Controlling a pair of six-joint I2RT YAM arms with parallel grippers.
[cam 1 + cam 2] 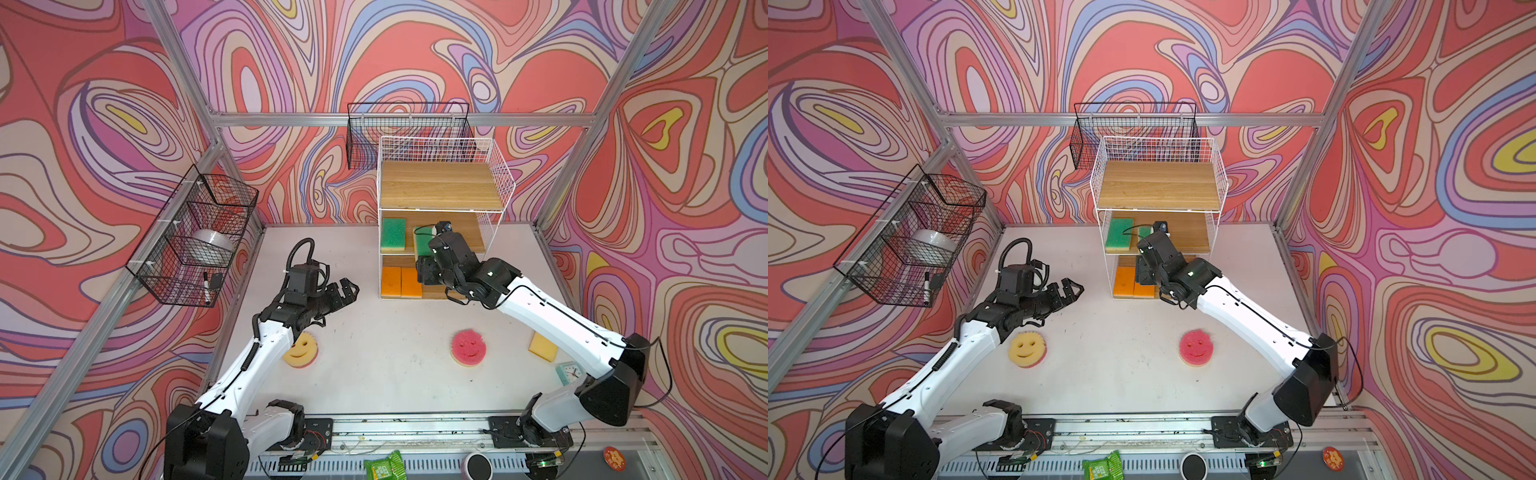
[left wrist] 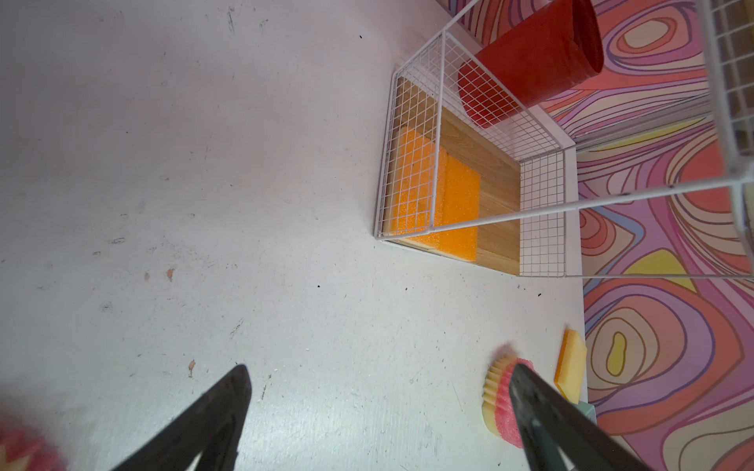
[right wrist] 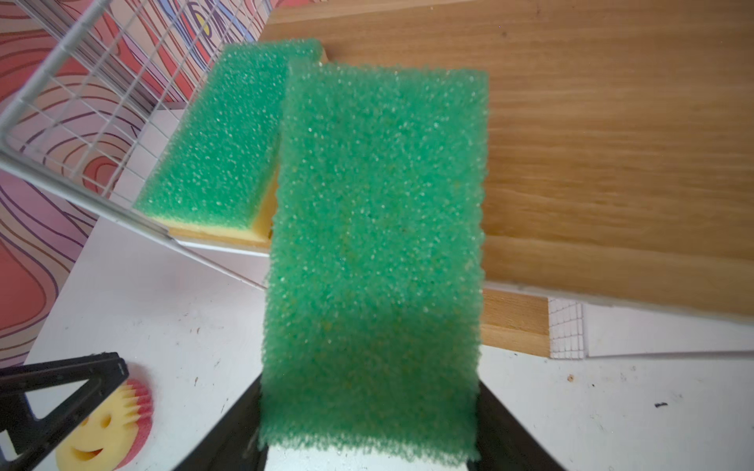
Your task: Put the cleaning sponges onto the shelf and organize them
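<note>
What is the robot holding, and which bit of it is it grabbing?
The right gripper holds a green sponge by its near end, squeezing its two long sides. The left gripper is open and holds nothing.

Both top views look steeply down on the whole table (image 1: 395, 374). The left wrist view faces the shelf (image 2: 500, 191) from afar; the right, close up.

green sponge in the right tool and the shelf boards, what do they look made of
Green sponge: coarse open-pored scouring foam, matte, visibly bubbly surface. Shelf boards: light wood or wood-look laminate, smooth, with streaked grain lines; hard to tell which.
</note>
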